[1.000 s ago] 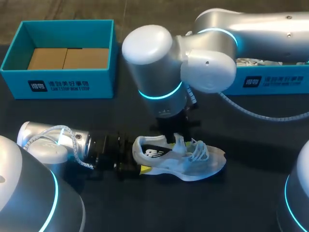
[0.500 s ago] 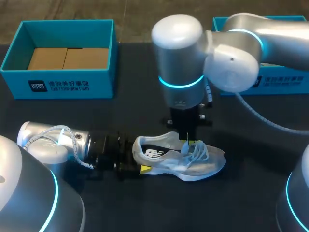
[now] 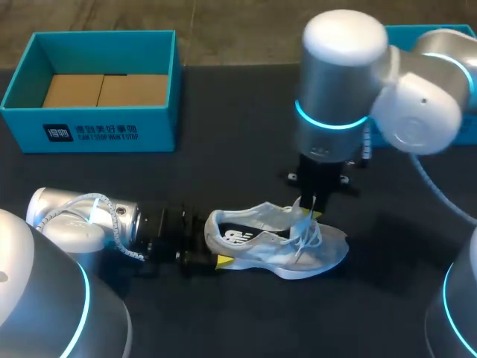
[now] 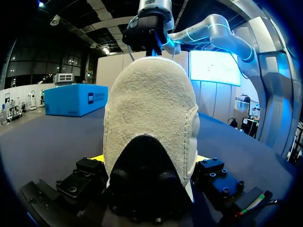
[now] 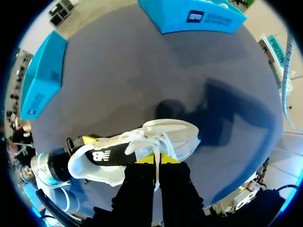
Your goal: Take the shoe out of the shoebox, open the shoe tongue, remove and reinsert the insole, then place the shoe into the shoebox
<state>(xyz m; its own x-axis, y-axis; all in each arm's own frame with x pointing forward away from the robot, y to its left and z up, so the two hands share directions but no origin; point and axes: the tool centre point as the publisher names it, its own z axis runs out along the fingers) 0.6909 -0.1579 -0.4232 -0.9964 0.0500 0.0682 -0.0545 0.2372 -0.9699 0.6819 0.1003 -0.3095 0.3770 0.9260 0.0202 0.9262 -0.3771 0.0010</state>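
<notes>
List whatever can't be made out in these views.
- Insole's toe end: inside the shoe, unseen in every view; the heel fills the left wrist view.
- Left gripper fingertips: left wrist view, covered by the heel it clamps.
- Right box contents: head view, blocked by the right arm and cut by the edge.
- Lace end in the right gripper: right wrist view, buried between its shut fingers.

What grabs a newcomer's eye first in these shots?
The white shoe stands on its sole at the near middle of the table, its heel clamped in the left gripper. Just above it hangs the right gripper, pinching a lace that runs up from the shoe. The open teal shoebox sits at the far left.
</notes>
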